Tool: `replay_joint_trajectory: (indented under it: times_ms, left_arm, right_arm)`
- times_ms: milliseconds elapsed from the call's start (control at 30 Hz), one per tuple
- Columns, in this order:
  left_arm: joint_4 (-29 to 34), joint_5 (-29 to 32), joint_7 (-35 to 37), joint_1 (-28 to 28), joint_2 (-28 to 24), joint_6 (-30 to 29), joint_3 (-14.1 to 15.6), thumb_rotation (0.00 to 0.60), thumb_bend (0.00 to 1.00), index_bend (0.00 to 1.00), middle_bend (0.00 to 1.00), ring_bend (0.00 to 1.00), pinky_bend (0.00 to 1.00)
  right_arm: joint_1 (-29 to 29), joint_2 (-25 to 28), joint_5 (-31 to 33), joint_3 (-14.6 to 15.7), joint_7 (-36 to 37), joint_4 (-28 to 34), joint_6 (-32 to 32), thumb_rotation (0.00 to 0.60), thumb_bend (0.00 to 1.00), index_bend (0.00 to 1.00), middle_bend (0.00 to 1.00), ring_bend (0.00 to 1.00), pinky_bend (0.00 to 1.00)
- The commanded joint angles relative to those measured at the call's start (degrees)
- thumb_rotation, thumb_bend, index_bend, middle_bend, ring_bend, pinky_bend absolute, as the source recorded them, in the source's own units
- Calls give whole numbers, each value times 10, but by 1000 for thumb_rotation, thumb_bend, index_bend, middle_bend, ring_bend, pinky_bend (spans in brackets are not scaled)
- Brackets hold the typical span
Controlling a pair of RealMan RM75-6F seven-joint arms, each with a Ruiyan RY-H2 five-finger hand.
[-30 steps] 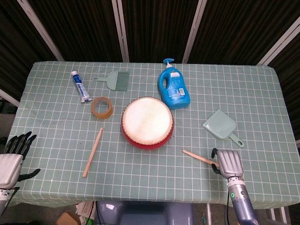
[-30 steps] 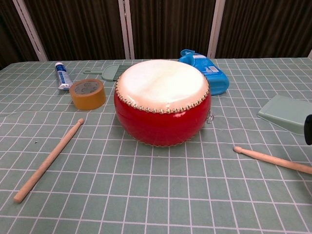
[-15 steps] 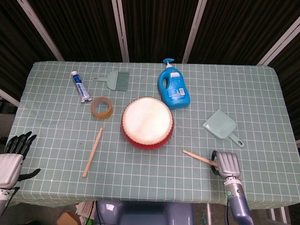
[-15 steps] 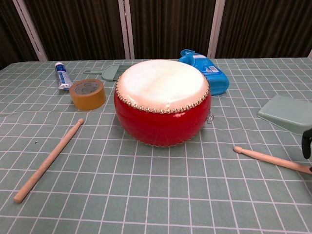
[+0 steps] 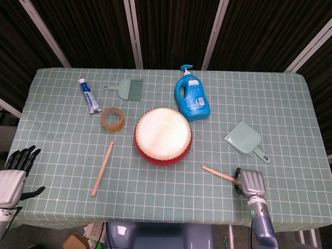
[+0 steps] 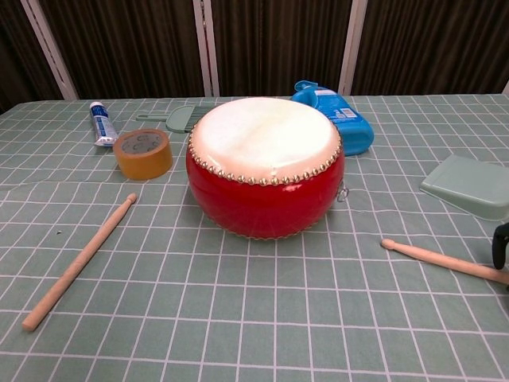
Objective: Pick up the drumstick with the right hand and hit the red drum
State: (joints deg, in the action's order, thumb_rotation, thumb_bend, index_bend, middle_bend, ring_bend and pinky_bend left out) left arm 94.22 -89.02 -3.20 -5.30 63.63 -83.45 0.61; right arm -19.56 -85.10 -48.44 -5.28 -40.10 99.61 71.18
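The red drum (image 5: pixel 163 136) (image 6: pixel 265 163) with its pale skin stands mid-table. One wooden drumstick (image 5: pixel 220 174) (image 6: pixel 441 260) lies flat to the drum's right, tip toward the drum. My right hand (image 5: pixel 250 182) sits over its butt end near the front edge, back of the hand up and fingers curled down. Whether they grip the stick is hidden. In the chest view only a dark sliver of that hand (image 6: pixel 501 243) shows at the right edge. A second drumstick (image 5: pixel 102 168) (image 6: pixel 79 263) lies left of the drum. My left hand (image 5: pixel 13 176) hangs off the table's left front corner, fingers spread, holding nothing.
Behind the drum lies a blue detergent bottle (image 5: pixel 192 96). A green dustpan (image 5: pixel 245 140) sits just beyond the right hand. A tape roll (image 5: pixel 112 119), a tube (image 5: pixel 89 95) and a small green brush (image 5: pixel 127 88) lie at the back left.
My right hand has shifted slightly toward the front edge and sunk lower over the stick's end. The drumstick itself has not moved.
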Motion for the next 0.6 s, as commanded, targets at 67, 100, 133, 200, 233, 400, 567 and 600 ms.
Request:
replay_joint_trajectory:
  times_ms: [67, 100, 133, 200, 233, 400, 567, 600]
  left_arm:
    - [0, -1, 0, 1, 0, -1, 0, 600, 74, 0, 0, 0, 18]
    - [0, 0, 0, 1, 0, -1, 0, 600, 74, 0, 0, 0, 18]
    - [0, 0, 0, 1, 0, -1, 0, 600, 74, 0, 0, 0, 18]
    - [0, 0, 1, 0, 0, 0, 0, 600, 74, 0, 0, 0, 18]
    - [0, 1, 2, 0, 0, 0, 0, 600, 74, 0, 0, 0, 18]
    - [0, 0, 2, -1, 0, 1, 0, 600, 74, 0, 0, 0, 18]
    - [2, 1, 2, -1, -1, 2, 0, 600, 74, 0, 0, 0, 18]
    - [2, 1, 2, -1, -1, 1, 0, 600, 74, 0, 0, 0, 18]
  right_arm:
    - [-1, -5, 8, 0, 1, -10, -1, 600, 361, 449, 1000, 1000, 1000]
    - [-2, -6, 12, 0, 2, -16, -2, 600, 362, 449, 1000, 1000, 1000]
    - [-2, -7, 14, -1, 4, -20, -2, 600, 365, 449, 1000, 1000, 1000]
    - [-2, -10, 16, -1, 8, -30, -3, 600, 375, 449, 1000, 1000, 1000]
    - [-2, -11, 15, 0, 9, -34, -2, 600, 382, 450, 1000, 1000, 1000]
    - [1, -15, 12, 5, 17, -50, -3, 600, 439, 533, 1000, 1000, 1000]
    - [2, -16, 6, 9, 23, -57, -2, 600, 642, 691, 1000, 1000, 1000]
    - [2, -16, 3, 10, 25, -57, -2, 600, 687, 733, 1000, 1000, 1000]
